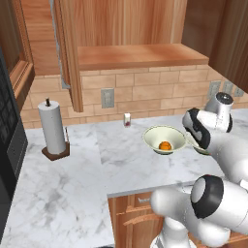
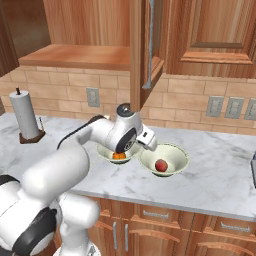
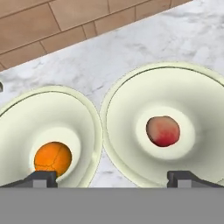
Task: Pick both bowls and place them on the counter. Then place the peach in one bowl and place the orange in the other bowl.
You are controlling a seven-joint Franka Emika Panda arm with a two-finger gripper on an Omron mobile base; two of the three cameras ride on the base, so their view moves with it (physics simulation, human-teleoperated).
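A: Going from the left, what stands on the counter (image 1: pixel 63 193)?

B: First a paper towel roll (image 1: pixel 51 127), a white cylinder on a dark rod with a small brown base. The counter itself is white marble with grey veins, smooth and flat. Near the brick wall, more to the middle, there is one very small white thing with a red part (image 1: pixel 127 119); I cannot tell what it is.

A: And the bowls?

B: There are two bowls, alike, both standing on the marble. They are wide and round, of cream-white glossy ceramic with flared rims. In the hand view the left bowl (image 3: pixel 26 127) and the right bowl (image 3: pixel 192 100) are just beside each other, the rims nearly touching.

A: How many fruits?

B: Two, one in each. The orange (image 3: pixel 52 157) lies at the bottom of the left bowl; it is bright orange and round, with a fine cracked pattern on the skin. The peach (image 3: pixel 162 131) lies at the bottom of the right bowl, pale tan with a red blush.

A: What about the gripper (image 3: pixel 111 177)?

B: It hangs above the two bowls, over the gap between them. Its two dark fingertips stand far apart, one over each bowl, and nothing is between them.
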